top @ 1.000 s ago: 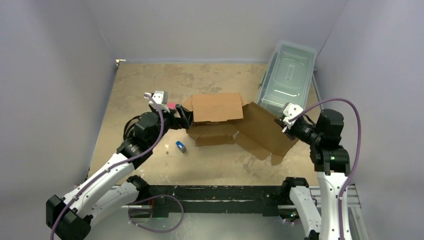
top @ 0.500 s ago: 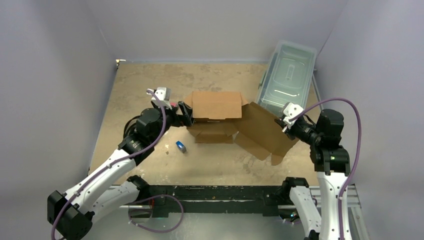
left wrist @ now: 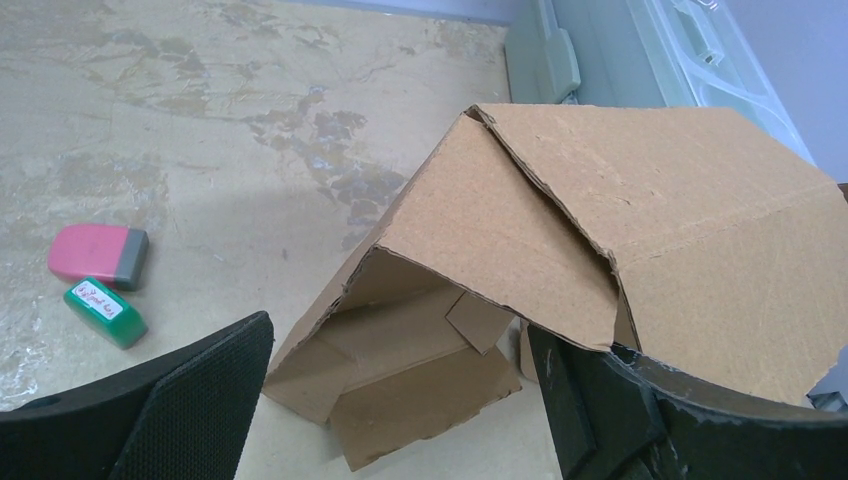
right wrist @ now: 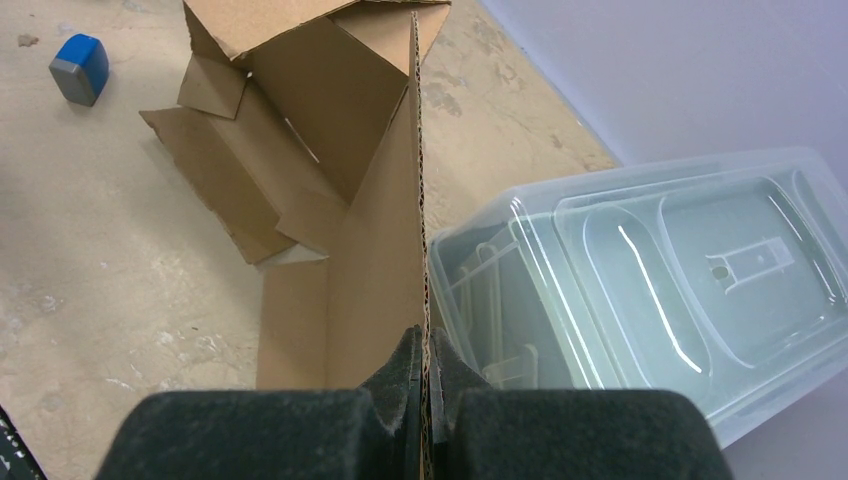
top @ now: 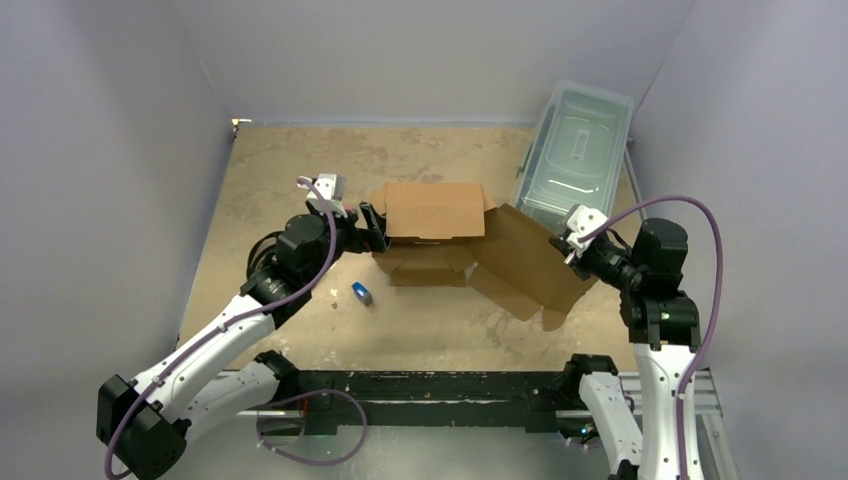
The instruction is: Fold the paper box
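Now | left jaws apart | right jaws pinch paper box (right wrist: 380,230), plain only from right wrist

table (top: 300,170) | paper box (top: 435,210) | bin (top: 580,150) | blue eraser (top: 361,293) | pink eraser (left wrist: 98,254) | green eraser (left wrist: 105,312)

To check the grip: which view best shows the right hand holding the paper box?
Right wrist view: the right hand pinches the paper box edge-on. Top view shows it small; left wrist view, only the box.

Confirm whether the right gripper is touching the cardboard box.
Touching. The right wrist view shows the right gripper shut on the edge of a raised flap of the cardboard box, with no gap on either side.
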You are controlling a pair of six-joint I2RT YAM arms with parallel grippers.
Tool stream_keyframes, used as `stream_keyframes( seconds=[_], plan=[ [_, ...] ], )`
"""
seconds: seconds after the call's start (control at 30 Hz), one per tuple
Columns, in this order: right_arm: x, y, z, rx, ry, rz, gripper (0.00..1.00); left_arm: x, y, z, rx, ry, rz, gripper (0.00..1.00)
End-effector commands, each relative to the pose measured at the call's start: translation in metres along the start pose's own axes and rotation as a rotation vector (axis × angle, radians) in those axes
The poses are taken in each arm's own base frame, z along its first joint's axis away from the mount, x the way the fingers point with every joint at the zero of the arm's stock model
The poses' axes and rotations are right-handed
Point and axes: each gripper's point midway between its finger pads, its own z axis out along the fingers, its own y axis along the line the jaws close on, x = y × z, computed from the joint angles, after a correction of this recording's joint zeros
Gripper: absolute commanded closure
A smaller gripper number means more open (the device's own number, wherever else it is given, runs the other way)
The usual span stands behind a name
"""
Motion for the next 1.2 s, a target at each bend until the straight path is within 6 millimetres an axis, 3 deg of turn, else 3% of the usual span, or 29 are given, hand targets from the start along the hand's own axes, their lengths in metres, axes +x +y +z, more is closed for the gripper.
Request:
stream_keyframes(
  seconds=[0.0, 1.17],
  plan=[
    [-0.011, -0.004, -0.004, 0.021, -0.029, -0.002, 1.0, -0.023, -0.013, 0.0, 0.039, -0.063, -0.013, 0.01],
    [-0.006, -0.005, -0.002, 0.042, -0.03, 0.013, 1.0, -0.002, -0.005, 0.017, 0.065, -0.117, -0.043, 0.01]
  ],
)
